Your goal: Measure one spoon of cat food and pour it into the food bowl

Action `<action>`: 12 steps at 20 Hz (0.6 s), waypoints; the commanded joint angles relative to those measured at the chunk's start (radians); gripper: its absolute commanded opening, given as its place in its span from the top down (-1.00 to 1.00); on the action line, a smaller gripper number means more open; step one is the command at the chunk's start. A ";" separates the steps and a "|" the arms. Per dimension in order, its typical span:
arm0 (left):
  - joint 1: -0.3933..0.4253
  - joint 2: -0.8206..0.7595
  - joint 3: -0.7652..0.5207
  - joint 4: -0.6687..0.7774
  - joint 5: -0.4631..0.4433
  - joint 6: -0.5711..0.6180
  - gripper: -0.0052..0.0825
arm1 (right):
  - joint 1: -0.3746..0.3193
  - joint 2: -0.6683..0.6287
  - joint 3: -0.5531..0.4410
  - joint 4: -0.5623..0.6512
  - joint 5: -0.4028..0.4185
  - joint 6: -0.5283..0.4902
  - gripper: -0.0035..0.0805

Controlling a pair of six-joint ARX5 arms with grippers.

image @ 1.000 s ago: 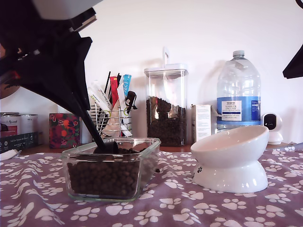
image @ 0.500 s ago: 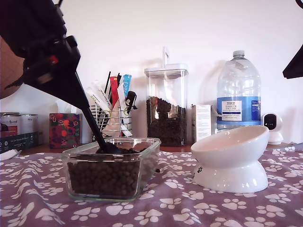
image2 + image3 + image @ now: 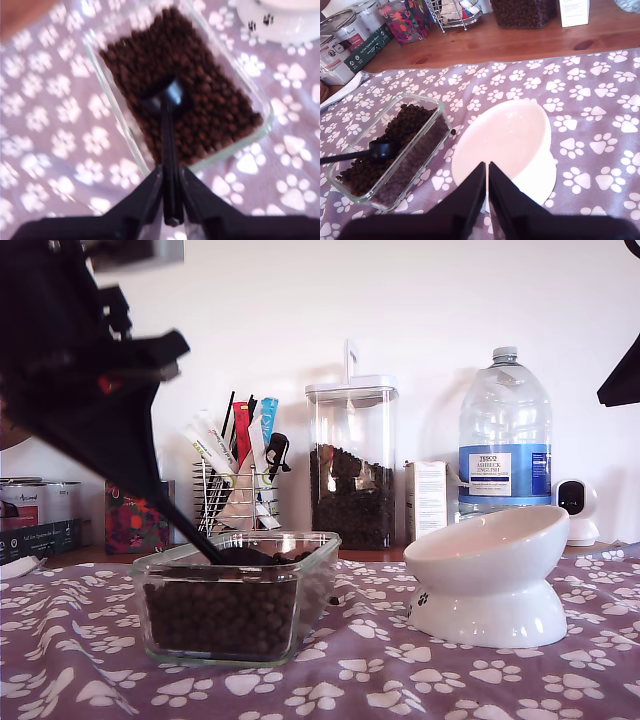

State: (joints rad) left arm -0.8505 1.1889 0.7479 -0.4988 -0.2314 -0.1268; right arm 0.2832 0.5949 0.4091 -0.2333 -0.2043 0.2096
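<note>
Since the earlier frames your first arm has swung lower and further toward the exterior view's left, so the spoon (image 3: pixel 205 545) now lies at a shallower angle, its cup resting on the kibble instead of standing steeply in it. Your first gripper (image 3: pixel 171 210) is clamped on the end of the spoon's handle, jaws tight on either side of it. The cup sits on top of the cat food (image 3: pixel 200 95) in the glass dish (image 3: pixel 150 575), about midway along the dish; the wrist picture is blurred, so you can't tell whether the cup holds any pellets. Your second gripper (image 3: pixel 486 192) hangs above the food bowl (image 3: pixel 505 140), jaws together with only a sliver between them and nothing held. The bowl stands empty on the paw-print cloth (image 3: pixel 380 680), just beside the dish on the exterior view's right. You look to be in the scooping step: the spoon is at the food, nothing is poured yet. Next you'll likely need to push the cup under the pellets, bring it up level so the load stays in, carry it across the dish's rim to the bowl, and tip it there. Watch that rim on the way out; a knock could spill kibble onto the cloth.
</note>
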 commanded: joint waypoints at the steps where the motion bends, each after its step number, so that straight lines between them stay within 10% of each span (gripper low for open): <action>1: -0.024 0.048 -0.042 -0.018 0.022 -0.008 0.93 | 0.004 0.004 -0.024 0.005 -0.006 0.001 0.94; 12: -0.043 0.100 -0.042 -0.078 0.049 -0.006 0.76 | 0.004 0.004 -0.024 0.005 -0.006 0.001 0.94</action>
State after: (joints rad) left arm -0.8783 1.2667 0.7364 -0.5491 -0.2077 -0.1394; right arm 0.2832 0.5949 0.4091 -0.2333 -0.2039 0.2092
